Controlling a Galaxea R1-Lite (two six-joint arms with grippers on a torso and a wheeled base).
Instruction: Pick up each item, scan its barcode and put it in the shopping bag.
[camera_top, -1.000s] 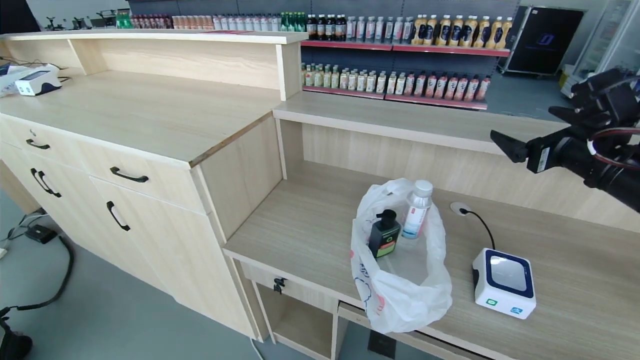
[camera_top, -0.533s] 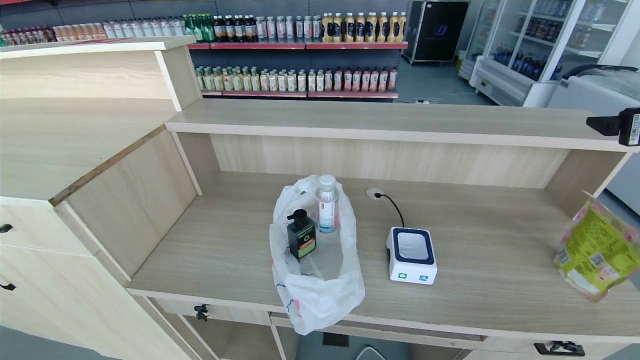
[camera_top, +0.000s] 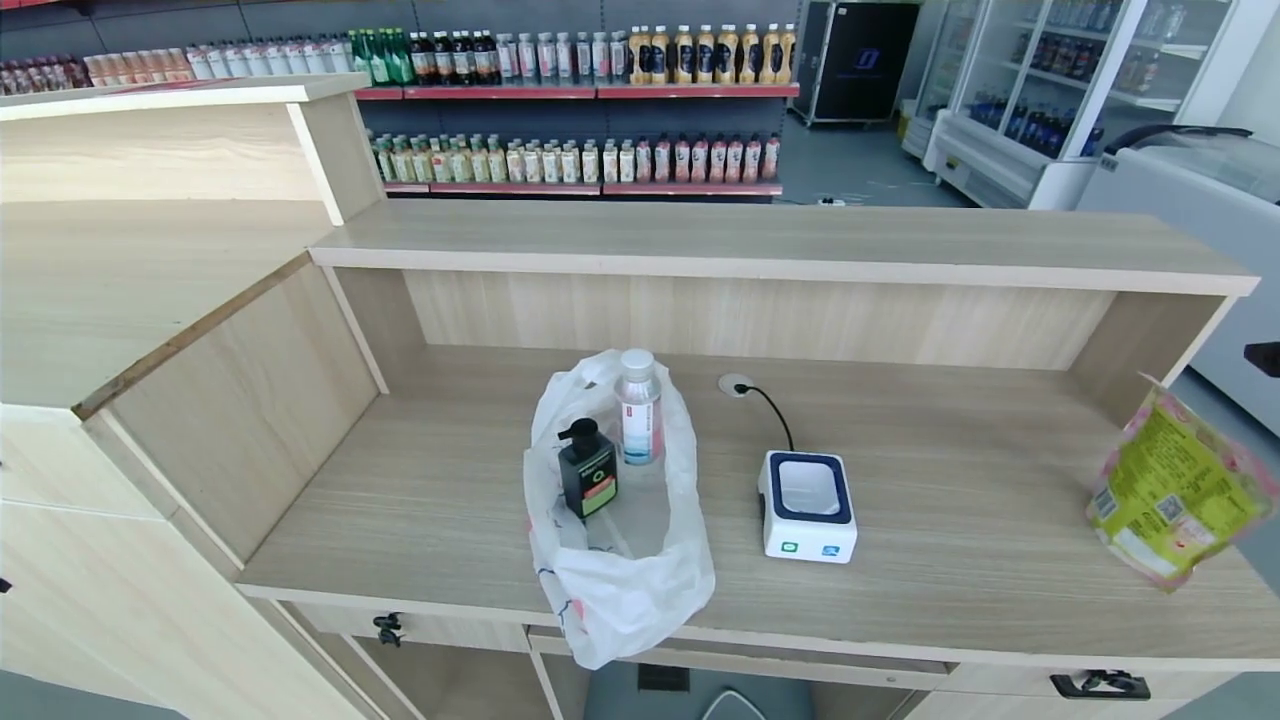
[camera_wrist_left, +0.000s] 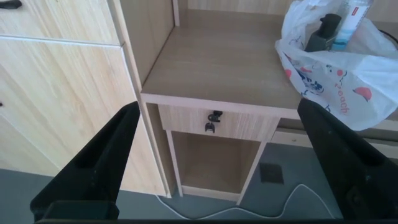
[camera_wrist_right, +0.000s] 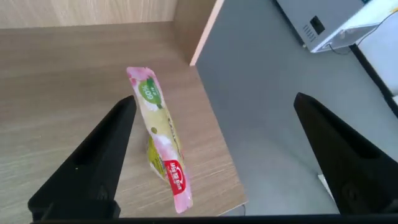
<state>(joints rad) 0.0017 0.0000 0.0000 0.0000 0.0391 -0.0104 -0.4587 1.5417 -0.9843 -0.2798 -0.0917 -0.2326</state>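
The right pincer hung spread and empty above the pouch, its two fingers wide to either side of it and not touching it. The pouch stood on edge, tilted, near the front corner at the right end of the surface, well apart from everything else; whether it leaned on the end panel could not be told. Small printed code squares showed on its green face. The left pincer was also spread and empty, held high out in front of the surface's left end, facing the small drawer. The bag lay open near the middle with a pump bottle and a clear bottle standing inside it, and the scanner sat just beside the bag. By that layout the pouch looked like the last item left, and the step in hand was picking it up. The next move probably called for lowering the right pincer over the pouch and closing across its thin sides high enough to avoid crushing it, then turning the printed face toward the scanner's window before carrying it to the bag.
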